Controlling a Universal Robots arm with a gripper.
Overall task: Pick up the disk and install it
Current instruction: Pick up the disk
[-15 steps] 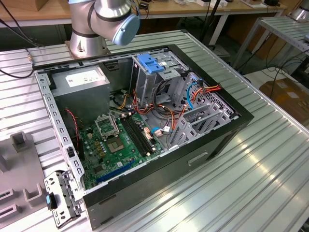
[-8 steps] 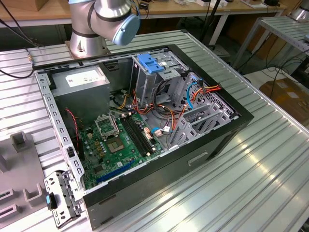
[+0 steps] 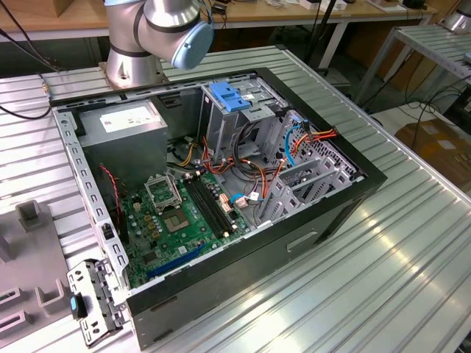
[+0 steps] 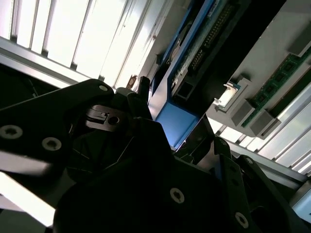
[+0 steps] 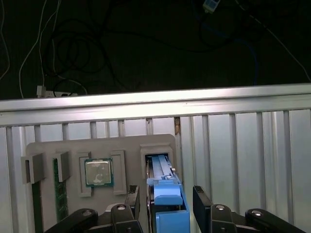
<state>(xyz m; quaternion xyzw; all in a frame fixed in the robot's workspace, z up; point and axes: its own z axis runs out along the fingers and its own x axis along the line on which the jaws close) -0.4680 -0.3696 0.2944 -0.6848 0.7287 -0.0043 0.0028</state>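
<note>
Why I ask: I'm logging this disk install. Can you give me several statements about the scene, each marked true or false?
1. The disk stands on edge in a slot of the grey tray. True.
2. The hand is open, with one finger on each side of the disk. True.
3. The computer case is closed up. False: its side is open, showing the green circuit board.
4. The tray holds nothing but the disk. False: a processor chip lies in it too.
</note>
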